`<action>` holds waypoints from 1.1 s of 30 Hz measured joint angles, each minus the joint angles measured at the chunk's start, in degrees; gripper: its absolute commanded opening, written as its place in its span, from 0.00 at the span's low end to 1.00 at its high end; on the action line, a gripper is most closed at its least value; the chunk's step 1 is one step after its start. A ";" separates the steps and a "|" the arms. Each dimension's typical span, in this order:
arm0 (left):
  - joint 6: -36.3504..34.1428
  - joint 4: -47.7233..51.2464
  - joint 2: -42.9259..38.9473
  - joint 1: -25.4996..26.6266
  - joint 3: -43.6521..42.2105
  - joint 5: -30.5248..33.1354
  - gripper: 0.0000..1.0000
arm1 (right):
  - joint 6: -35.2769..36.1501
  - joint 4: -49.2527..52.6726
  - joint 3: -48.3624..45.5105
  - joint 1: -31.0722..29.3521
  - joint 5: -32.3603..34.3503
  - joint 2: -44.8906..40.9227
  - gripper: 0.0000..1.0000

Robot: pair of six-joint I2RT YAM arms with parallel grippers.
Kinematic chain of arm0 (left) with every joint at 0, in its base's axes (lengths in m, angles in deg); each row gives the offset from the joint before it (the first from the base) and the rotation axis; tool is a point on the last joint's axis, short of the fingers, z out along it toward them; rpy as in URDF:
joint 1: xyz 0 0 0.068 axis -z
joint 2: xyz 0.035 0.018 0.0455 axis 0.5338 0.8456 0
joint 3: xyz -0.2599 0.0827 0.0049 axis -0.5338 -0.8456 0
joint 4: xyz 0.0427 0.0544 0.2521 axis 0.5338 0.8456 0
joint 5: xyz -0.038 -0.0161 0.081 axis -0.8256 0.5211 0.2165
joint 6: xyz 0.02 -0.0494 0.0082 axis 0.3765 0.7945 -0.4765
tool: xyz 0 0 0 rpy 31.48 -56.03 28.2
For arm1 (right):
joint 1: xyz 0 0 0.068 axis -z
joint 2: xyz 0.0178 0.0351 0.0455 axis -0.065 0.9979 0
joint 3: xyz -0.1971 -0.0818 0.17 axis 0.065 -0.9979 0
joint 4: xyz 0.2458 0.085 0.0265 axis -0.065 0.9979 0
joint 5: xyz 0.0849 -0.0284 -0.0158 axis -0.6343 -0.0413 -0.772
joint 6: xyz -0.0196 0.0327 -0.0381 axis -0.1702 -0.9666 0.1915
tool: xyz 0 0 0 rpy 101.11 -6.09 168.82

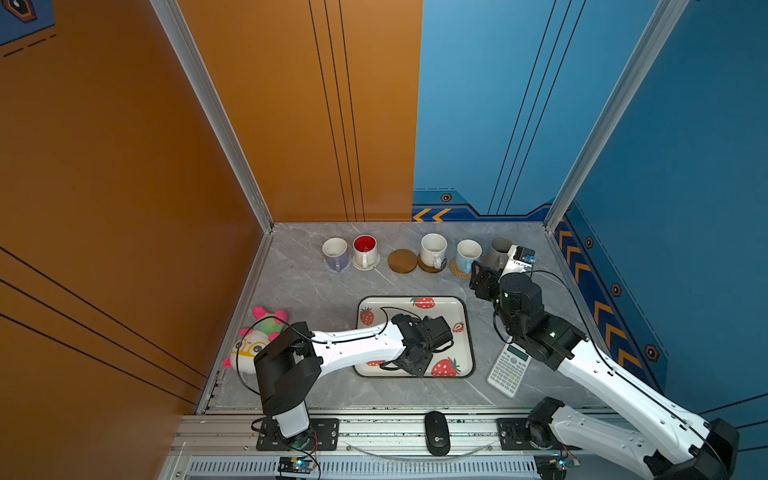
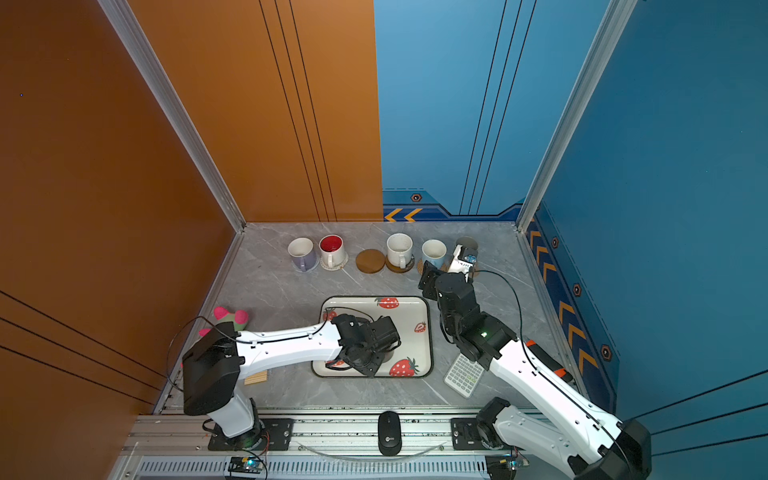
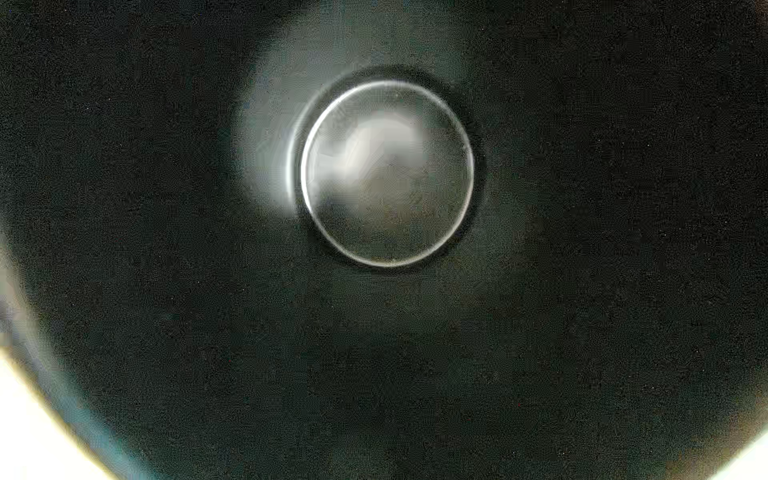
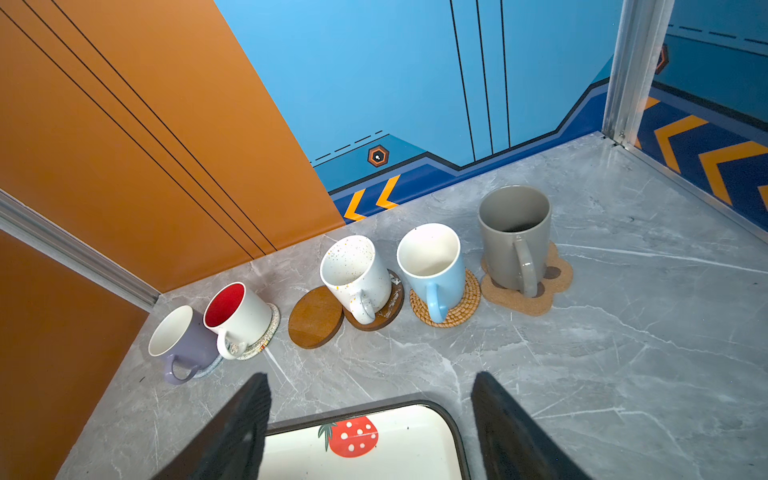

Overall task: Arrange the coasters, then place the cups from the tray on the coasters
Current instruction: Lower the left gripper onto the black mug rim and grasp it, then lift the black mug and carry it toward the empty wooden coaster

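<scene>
Five cups stand on coasters in a row at the back: lavender (image 1: 336, 254), white with red inside (image 1: 365, 248), speckled (image 1: 433, 248), light blue (image 1: 468, 252) and grey (image 4: 513, 232). One brown wooden coaster (image 1: 402, 261) lies bare between them. My left gripper (image 1: 432, 332) hangs over the strawberry tray (image 1: 374, 303), its fingers hidden. The left wrist view looks straight down into the black cup (image 3: 386, 174), which fills the picture. My right gripper (image 4: 370, 376) stands open and empty above the tray's far corner (image 4: 453, 419), short of the row of cups.
A plush toy (image 1: 259, 336) lies at the left edge. A calculator (image 1: 509, 370) lies right of the tray, under the right arm. A black mouse (image 1: 437, 432) rests on the front rail. A small wooden piece (image 2: 255, 377) lies by the left arm.
</scene>
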 measured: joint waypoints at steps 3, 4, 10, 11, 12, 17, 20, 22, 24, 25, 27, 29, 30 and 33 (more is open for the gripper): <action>0.02 -0.37 -0.68 -0.24 -0.68 0.17 0.00 | 0.00 0.00 0.00 0.00 0.00 0.00 0.75; 0.04 -0.33 -1.11 -0.28 -1.03 0.33 0.00 | 0.00 0.00 0.00 0.00 0.00 0.00 0.75; 0.50 0.68 -7.93 -0.63 -2.93 3.91 0.00 | 0.00 -0.02 0.00 0.00 0.00 0.02 0.76; 0.59 0.74 -9.64 -0.96 -2.93 4.59 0.00 | 0.00 -0.02 0.00 0.00 0.00 0.09 0.76; 0.63 0.68 -11.39 -1.55 -2.93 5.29 0.00 | 0.00 -0.07 0.00 0.02 0.00 0.22 0.75; -0.39 0.24 -16.72 -7.87 -2.91 6.99 0.00 | 0.02 -0.57 0.02 0.57 -0.07 2.51 0.76; -1.81 -0.61 -16.72 -12.79 -2.64 7.21 0.00 | 0.02 -0.70 0.02 1.20 -0.52 4.63 0.76; -2.89 -0.59 -15.87 -15.54 -1.57 7.23 0.00 | 0.02 -0.90 0.17 1.51 -1.22 6.16 0.76; -4.20 -0.87 -14.08 -18.38 0.83 7.21 0.00 | 0.07 -1.22 0.59 1.64 -1.99 7.78 0.76; -4.63 -1.20 -13.29 -19.23 1.86 7.19 0.00 | 0.04 -1.42 0.79 1.68 -2.27 8.48 0.76; -5.88 -2.25 -10.99 -20.98 4.79 7.17 0.00 | 0.07 -1.79 1.22 1.90 -3.21 9.88 0.76; -6.95 -3.21 -8.52 -22.40 7.80 7.10 0.00 | 0.09 -2.19 1.57 2.40 -3.80 11.04 0.76; -7.45 -3.43 -7.04 -23.12 9.62 6.99 0.00 | 0.09 -2.38 1.68 2.84 -4.37 11.47 0.76; -8.96 -4.28 -2.71 -24.85 14.60 6.69 0.00 | 0.09 -2.62 1.70 4.00 -5.14 12.26 0.76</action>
